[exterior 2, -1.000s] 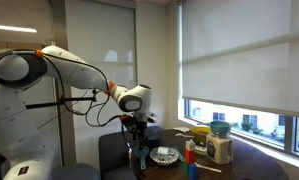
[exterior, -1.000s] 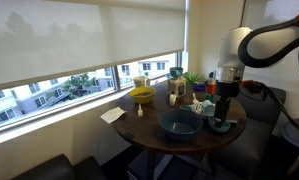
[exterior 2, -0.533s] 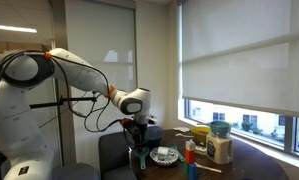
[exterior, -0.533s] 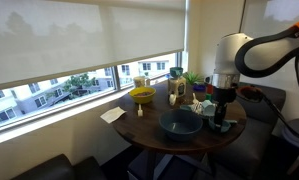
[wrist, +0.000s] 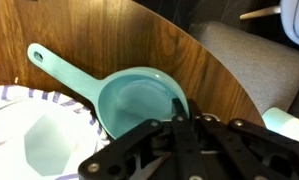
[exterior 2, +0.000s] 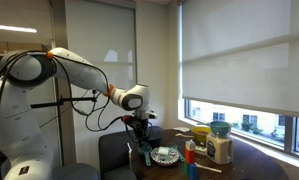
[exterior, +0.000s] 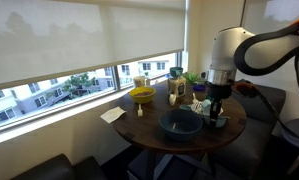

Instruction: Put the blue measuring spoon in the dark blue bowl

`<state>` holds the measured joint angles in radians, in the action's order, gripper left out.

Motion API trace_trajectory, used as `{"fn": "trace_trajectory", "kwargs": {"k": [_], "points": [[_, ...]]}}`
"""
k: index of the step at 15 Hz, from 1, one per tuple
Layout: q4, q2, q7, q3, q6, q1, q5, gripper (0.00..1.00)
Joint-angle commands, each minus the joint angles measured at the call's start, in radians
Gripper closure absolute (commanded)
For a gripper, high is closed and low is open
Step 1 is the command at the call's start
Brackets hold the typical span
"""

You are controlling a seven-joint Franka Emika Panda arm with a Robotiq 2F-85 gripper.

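Note:
In the wrist view the blue measuring spoon (wrist: 139, 100) is pale teal. Its round cup lies on the wooden table (wrist: 109, 35) and its long handle points to the upper left. My gripper (wrist: 179, 113) is shut on the near rim of the cup. In an exterior view the gripper (exterior: 217, 113) hangs low over the table's edge, just beside the dark blue bowl (exterior: 180, 124). That bowl is wide, deep and upright. The spoon can be seen under the gripper in both exterior views.
A striped white and blue dish (wrist: 29, 140) lies right beside the spoon. A yellow bowl (exterior: 142, 95), jars (exterior: 175, 90) and a small plant (exterior: 194, 79) stand toward the window, with a paper (exterior: 113, 115) near the table's edge. A grey chair (wrist: 239, 50) stands past the table rim.
The jaws have come together on the spoon's cup. The arm has shifted slightly toward the dark blue bowl while staying low over the table.

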<state>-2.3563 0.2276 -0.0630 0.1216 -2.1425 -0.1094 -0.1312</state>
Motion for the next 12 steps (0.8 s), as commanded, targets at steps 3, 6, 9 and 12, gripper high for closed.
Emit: {"fn": "trace_trajectory", "kwargs": {"k": [3, 6, 9, 12], "points": [[0.154, 0.026, 0.168, 0.007, 0.341, -0.013, -0.061, 0.98], [0.204, 0.056, 0.194, 0.021, 0.330, -0.014, -0.054, 0.98], [0.253, 0.035, 0.222, 0.070, 0.169, -0.019, 0.044, 0.98], [0.287, -0.013, 0.268, 0.138, 0.066, -0.024, 0.203, 0.98]]}}
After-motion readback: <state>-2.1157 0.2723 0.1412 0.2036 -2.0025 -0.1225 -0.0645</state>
